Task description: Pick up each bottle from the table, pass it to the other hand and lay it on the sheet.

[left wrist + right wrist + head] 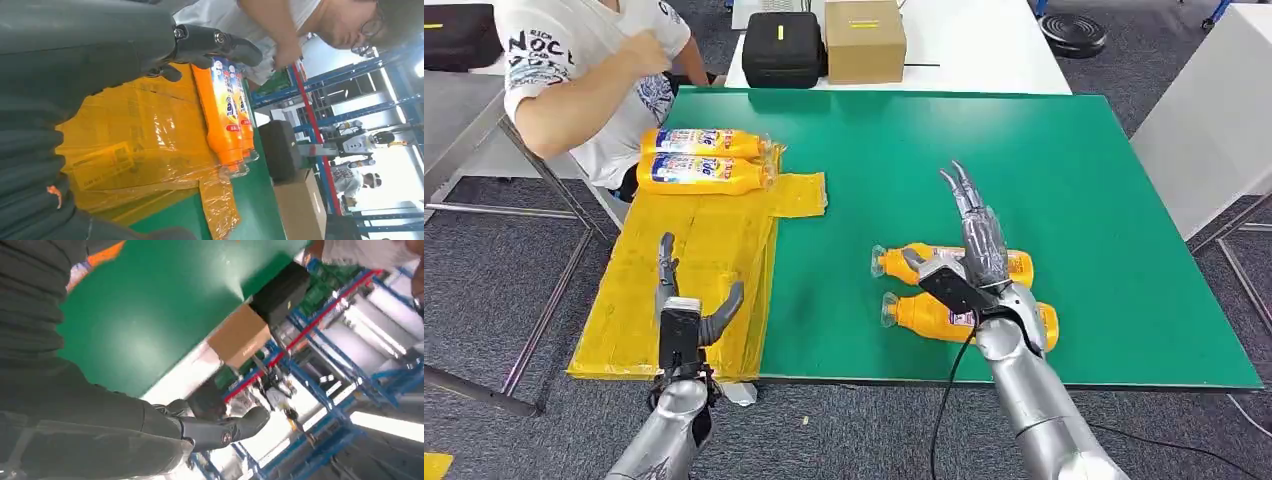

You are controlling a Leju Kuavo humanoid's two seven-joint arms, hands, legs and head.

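Hovering above the two orange bottles left on the green table (pixel 1074 150), the right hand (pixel 969 255) is holding nothing, its fingers stretched out straight and apart, pointing away from the robot. The farther bottle (pixel 1019 265) and the nearer bottle (pixel 924 315) are lying on their sides, just beside each other and roughly parallel, clear caps toward the robot's left. From the head view I cannot tell whether the palm is touching the farther one or only hanging over it.

The left hand (pixel 682 315) is waiting over the yellow sheet (pixel 714 240), palm turned inward, fingers apart, thumb out to the side, carrying nothing. Two more bottles (pixel 709 158) are already lying side by side at the far end of the sheet, close to a person in a white shirt (pixel 589 60) sitting at that corner. A black case (pixel 782 45) and a cardboard box (pixel 864 38) are standing on the white table beyond.

These bottles are looking full, so I am guessing at some weight, and the smooth plastic is likely slippery and a little springy under a squeeze. Being round, they are liable to roll if nudged. Taking hold around the thick labelled middle, across the length, is looking safest; that would leave the neck end free for the other hand to take.
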